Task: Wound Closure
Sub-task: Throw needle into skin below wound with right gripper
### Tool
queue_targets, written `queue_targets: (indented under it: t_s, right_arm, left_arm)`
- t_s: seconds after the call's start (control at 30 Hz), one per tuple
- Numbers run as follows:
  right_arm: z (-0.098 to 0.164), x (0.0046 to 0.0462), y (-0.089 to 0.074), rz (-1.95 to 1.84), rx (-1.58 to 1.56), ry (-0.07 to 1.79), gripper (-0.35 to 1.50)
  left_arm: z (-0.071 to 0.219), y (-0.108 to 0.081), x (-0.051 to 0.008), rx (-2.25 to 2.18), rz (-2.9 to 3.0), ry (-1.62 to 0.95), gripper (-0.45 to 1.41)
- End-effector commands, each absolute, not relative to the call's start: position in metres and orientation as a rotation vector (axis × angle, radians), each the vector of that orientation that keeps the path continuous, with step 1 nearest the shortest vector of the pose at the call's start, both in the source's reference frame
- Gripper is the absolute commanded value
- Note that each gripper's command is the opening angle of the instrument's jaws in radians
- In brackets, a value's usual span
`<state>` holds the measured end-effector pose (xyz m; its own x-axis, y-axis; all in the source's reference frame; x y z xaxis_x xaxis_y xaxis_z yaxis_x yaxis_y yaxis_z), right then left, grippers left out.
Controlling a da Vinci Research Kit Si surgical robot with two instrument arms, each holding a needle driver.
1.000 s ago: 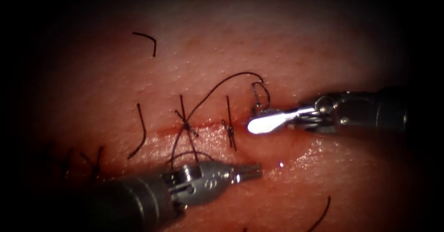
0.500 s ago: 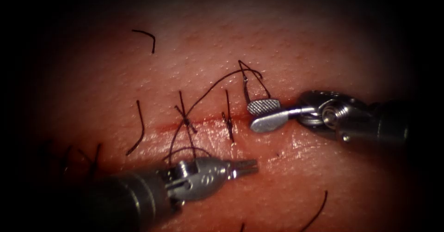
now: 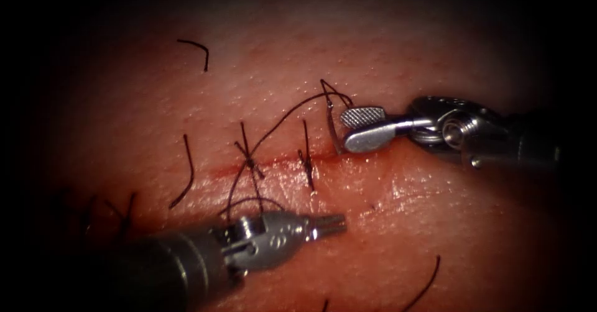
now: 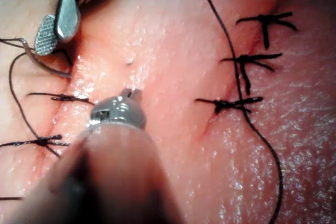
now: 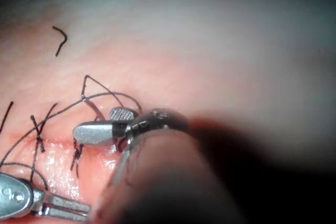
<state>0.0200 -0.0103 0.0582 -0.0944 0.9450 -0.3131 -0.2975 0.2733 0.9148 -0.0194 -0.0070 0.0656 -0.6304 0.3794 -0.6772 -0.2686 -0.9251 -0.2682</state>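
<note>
- Your right tool (image 3: 354, 127) sits right of centre in the endoscope view with its jaws parted, gripping nothing.
- The needle (image 3: 334, 132) stands just left of those jaws, its lower end in the tissue (image 3: 435, 225) at the cut (image 3: 273, 161); the thread (image 3: 286, 116) trails from its top.
- Your left tool (image 3: 333, 225), lower centre, has its jaws closed on nothing, well below the cut.
- The tissue is wet and glistening; knotted stitches (image 3: 250, 161) cross the cut, cut ends (image 3: 194, 48) lie scattered.
</note>
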Motion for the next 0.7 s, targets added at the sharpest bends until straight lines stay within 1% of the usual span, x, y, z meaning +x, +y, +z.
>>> queue_targets:
  t_s: [0.03, 0.23, 0.43, 0.5, 0.7]
  right_arm:
    - [0.0592, 0.0211, -0.0096, 1.190, 0.720, 1.221, 1.23]
    - [0.0607, 0.0224, -0.0099, 1.151, 0.736, 1.196, 1.23]
    - [0.0608, 0.0233, -0.0101, 1.111, 0.752, 1.204, 1.13]
    - [0.0607, 0.0234, -0.0100, 1.095, 0.747, 1.213, 1.13]
    - [0.0604, 0.0241, -0.0095, 1.079, 0.750, 1.226, 1.00]
  left_arm:
    - [0.0661, -0.0068, -0.0199, -1.104, 2.544, -0.199, -0.13]
    - [0.0661, -0.0068, -0.0199, -1.105, 2.544, -0.199, -0.13]
    - [0.0661, -0.0069, -0.0198, -1.106, 2.544, -0.200, -0.13]
    - [0.0661, -0.0068, -0.0198, -1.105, 2.544, -0.200, -0.13]
    - [0.0661, -0.0068, -0.0198, -1.105, 2.544, -0.200, -0.13]
